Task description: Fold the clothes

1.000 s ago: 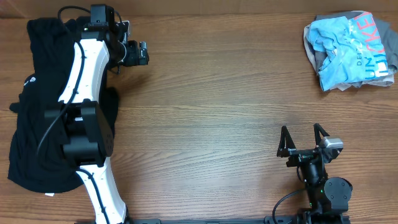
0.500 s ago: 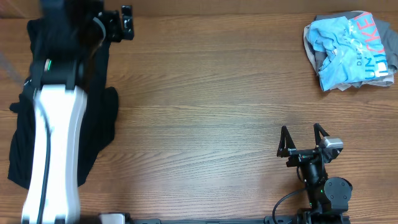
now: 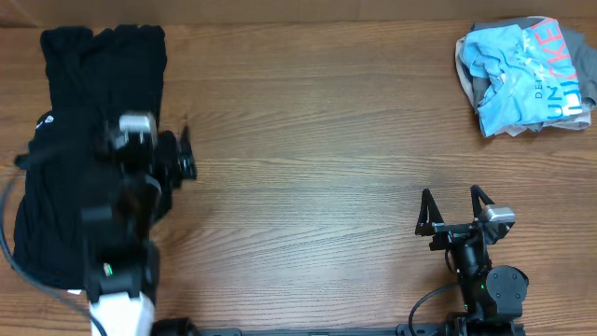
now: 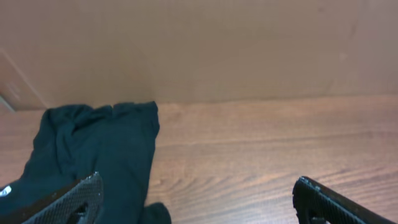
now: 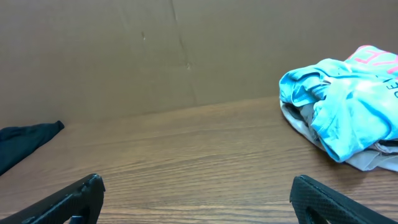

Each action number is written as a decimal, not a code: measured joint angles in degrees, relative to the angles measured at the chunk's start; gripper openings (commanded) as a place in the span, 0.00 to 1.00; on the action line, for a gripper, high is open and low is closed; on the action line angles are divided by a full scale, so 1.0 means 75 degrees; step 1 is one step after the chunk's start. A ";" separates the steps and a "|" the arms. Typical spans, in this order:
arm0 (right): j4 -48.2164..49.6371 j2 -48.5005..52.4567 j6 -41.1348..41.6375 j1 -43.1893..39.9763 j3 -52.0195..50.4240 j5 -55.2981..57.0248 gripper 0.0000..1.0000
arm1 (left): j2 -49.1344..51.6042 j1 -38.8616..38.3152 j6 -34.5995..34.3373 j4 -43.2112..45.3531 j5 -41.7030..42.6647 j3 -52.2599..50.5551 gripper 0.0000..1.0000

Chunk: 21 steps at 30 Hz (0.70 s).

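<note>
Plainly, both pairs of fingers stood spread wide, with nothing between them. The left gripper (image 4: pixel 198 194) hung above the right edge of the black garment (image 3: pixel 89 84), which lay stretched along the left side of the table (image 3: pixel 317 140). The right gripper (image 3: pixel 452 209) sat near the front right, over bare wood and aimed at the far side. The light blue T-shirt (image 3: pixel 518 79), with white and pink lettering, lay crumpled in the far right corner on a grey garment (image 3: pixel 464 67), well apart from both grippers.
</note>
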 measured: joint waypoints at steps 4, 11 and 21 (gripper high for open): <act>-0.0006 0.0000 0.0000 0.0000 0.0000 0.0000 1.00 | -0.1454 0.0006 -0.0032 0.1011 0.0114 -0.1614 1.00; -0.0012 0.0000 -0.0003 0.0000 0.0000 -0.0003 1.00 | -0.3144 0.0006 -0.0085 0.1518 0.0146 -0.3305 1.00; -0.0006 0.0000 0.0000 0.0000 0.0000 -0.0003 1.00 | -0.4494 0.0006 -0.0093 0.1198 0.0152 -0.4167 1.00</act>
